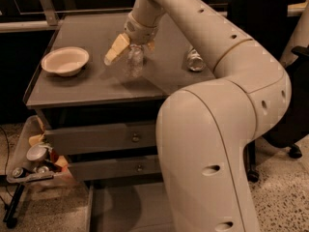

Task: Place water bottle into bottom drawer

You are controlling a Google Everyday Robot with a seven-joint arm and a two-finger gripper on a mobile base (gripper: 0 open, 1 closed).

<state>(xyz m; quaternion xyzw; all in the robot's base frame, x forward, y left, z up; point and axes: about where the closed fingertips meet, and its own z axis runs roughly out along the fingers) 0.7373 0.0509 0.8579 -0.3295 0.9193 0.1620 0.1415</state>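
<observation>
Far left, below the worktop (96,88), a bin (21,151) of small odds and ends hangs beside the cabinet; I cannot make out what they are. On the worktop's left part sits a pale bowl (65,61), upright and well apart from everything else.

Right of the bowl, near the middle of the worktop, is my end effector (130,53), reaching down from above. It is open: the pale yellow fingers (116,50) are spread, one slanting out toward the bowl side and the other just showing on the far side. The water bottle (135,64) stands upright on the worktop between them, its top up inside the spread. I cannot tell whether either finger touches it.

Further right on the worktop lies a stubbier container (195,60), apart from the bottle and partly hidden by my arm (227,47).

Under the worktop, two grey drawer fronts (104,138) with small round knobs are shut. Beneath them the bottom drawer (123,204) is pulled out, its flat floor bare where I can see it; my base (207,168) covers its right part.

Behind me on the right stands a dark chair (289,105).
</observation>
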